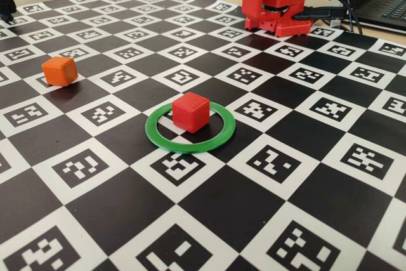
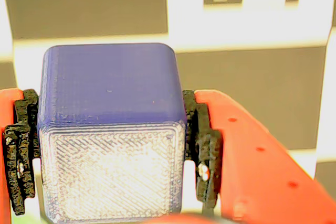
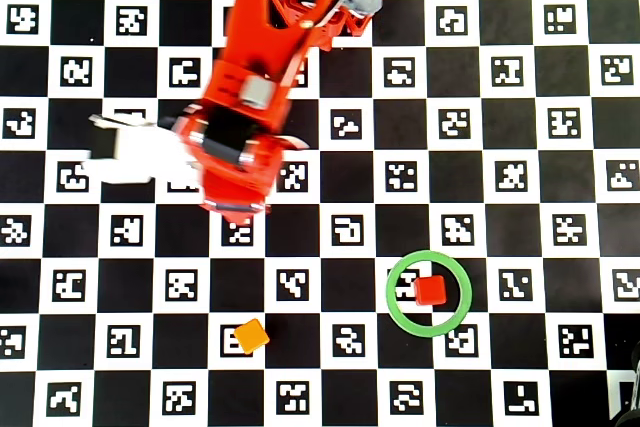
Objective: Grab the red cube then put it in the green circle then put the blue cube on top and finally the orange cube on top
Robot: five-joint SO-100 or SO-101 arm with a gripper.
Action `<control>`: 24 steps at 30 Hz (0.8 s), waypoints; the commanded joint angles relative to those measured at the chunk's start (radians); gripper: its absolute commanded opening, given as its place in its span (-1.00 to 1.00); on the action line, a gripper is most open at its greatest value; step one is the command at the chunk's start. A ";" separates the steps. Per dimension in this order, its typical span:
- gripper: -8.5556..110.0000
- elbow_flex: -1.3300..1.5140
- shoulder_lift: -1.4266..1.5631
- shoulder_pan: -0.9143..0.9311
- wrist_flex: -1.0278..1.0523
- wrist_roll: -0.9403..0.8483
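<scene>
Your tool is clamped on the blue cube, its black pads pressed to both sides, held up off the worktop. You'll find the red cube sitting inside the green ring, near its middle in the fixed view. Well apart to the left sits the orange cube.
</scene>
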 commanded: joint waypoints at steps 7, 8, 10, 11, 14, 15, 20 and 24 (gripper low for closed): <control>-0.68 -0.101 0.015 -0.288 -0.032 0.190; -0.68 -0.124 -0.006 -0.304 -0.032 0.204; -0.68 -0.172 -0.051 -0.333 -0.035 0.225; -0.68 -0.193 -0.071 -0.344 -0.038 0.235; -0.68 -0.265 -0.137 -0.376 -0.040 0.262; -0.68 -0.293 -0.166 -0.388 -0.040 0.272; -0.69 -0.410 -0.285 -0.436 -0.037 0.305; -0.69 -0.485 -0.364 -0.459 -0.046 0.322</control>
